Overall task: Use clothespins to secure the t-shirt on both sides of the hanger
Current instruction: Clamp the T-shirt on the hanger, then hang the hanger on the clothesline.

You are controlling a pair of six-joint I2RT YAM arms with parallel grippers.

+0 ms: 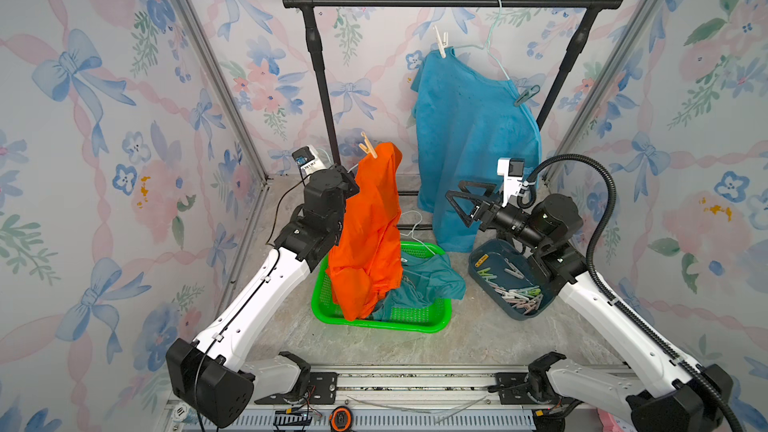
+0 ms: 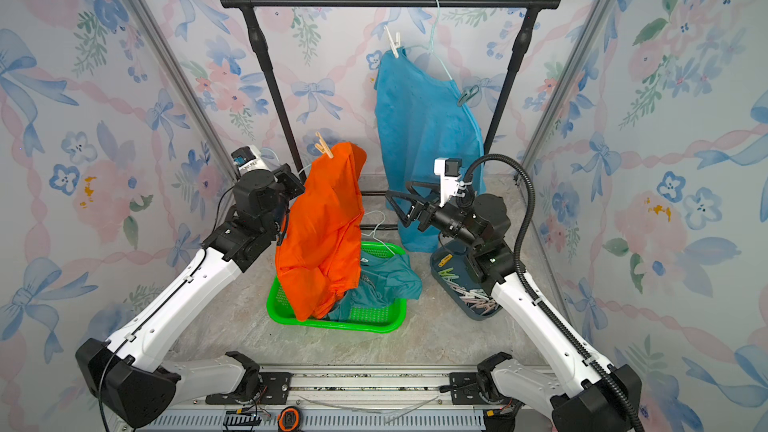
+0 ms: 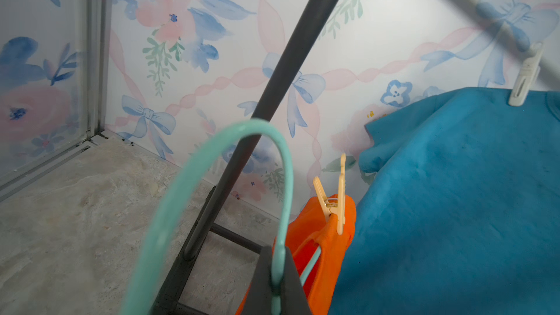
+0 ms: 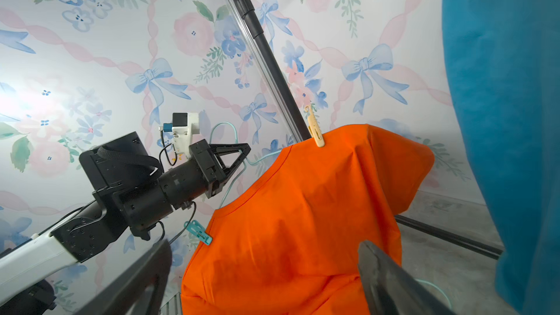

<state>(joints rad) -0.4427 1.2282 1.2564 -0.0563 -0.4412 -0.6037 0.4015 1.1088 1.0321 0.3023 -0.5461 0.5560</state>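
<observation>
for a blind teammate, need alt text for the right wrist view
An orange t-shirt drapes over a mint hanger, pinned by a cream clothespin and a teal clothespin. The left gripper holds the hanger, jaws shut on its wire. A blue t-shirt hangs beside it.

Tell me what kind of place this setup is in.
Probably a mock laundry corner inside a robot test booth: a black garment rack with a blue t-shirt hung on it, a green basket of clothes, a tray of clothespins, all between wallpapered panels in a metal frame.
</observation>
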